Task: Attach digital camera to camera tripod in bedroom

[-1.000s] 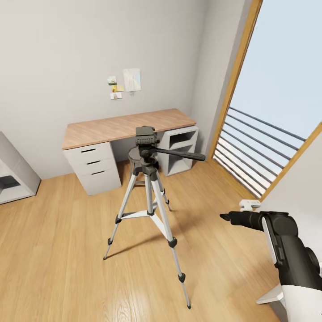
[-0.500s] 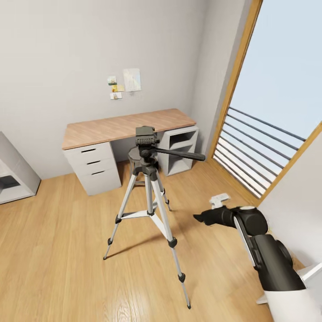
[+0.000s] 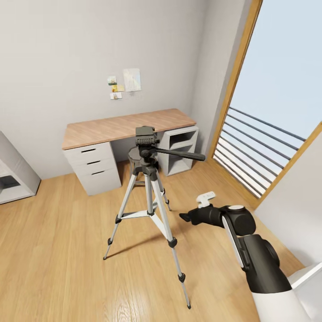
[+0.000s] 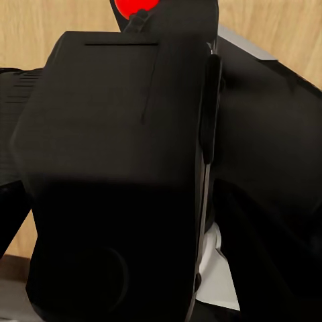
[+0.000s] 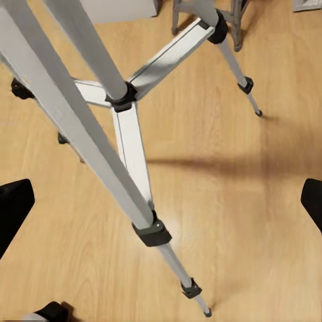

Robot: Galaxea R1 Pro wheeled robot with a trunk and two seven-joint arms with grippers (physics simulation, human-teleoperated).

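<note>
- Camera tripod (image 3: 149, 188) stands upright on the light wood plank floor (image 3: 58, 250) in the middle of the bedroom, three silver legs spread, black head on top with the long pan handle (image 3: 181, 154) pointing toward the window (image 3: 268, 134).
- Tripod head carries nothing; its top plate is bare.
- Behind the tripod, a wood-topped grey desk (image 3: 125, 127) against the wall (drawers on one end, open cubbies on the other). A round grey stool (image 3: 134, 155) sits just behind the tripod head, partly hidden by it.
- Small papers (image 3: 125, 82) are pinned to the grey wall above the surface.
- Right gripper (image 3: 185, 218) is held out low over the floor, beside the tripod's legs and apart from them. In the right wrist view its two black fingertips (image 5: 15, 208) sit at opposite edges, spread wide, nothing between them; the tripod's leg braces (image 5: 127, 100) and feet lie ahead.
- Digital camera (image 4: 114, 174) fills the left wrist view at very close range: black boxy body, red button (image 4: 136, 5) at its top edge, floor behind.
- Left gripper: the camera sits right against the lens (fingers not distinguishable), so I cannot tell whether it is clenched or released.
</note>
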